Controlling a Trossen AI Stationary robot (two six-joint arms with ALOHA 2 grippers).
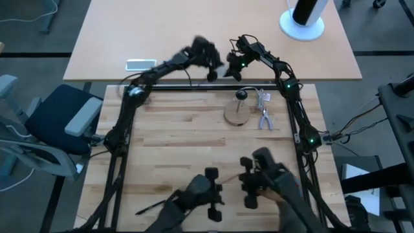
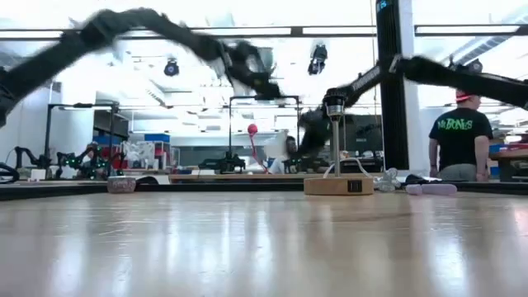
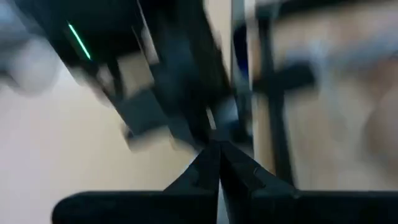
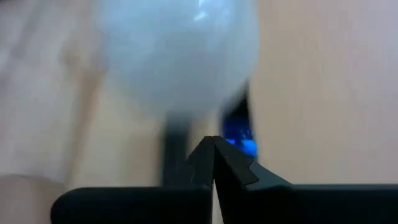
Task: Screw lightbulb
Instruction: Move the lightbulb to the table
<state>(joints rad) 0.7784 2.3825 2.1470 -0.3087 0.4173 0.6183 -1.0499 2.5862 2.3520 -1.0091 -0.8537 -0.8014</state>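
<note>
The lightbulb [image 4: 177,53] shows in the right wrist view just beyond the right gripper [image 4: 212,146], whose jaws are pressed together. The left gripper [image 3: 214,149], jaws also together, hangs near it beyond the wooden disc [image 1: 237,114].

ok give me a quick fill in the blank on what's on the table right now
1. The round wooden disc carries an upright black ___.
2. The socket on top of it is ___, with no bulb screwed in.
3. The pliers lie to the disc's ___ in the high view.
4. The left gripper and right gripper are up beyond the disc, and the right wrist view is filled by a white ___.

Missing words: post; empty; right; lightbulb
</note>
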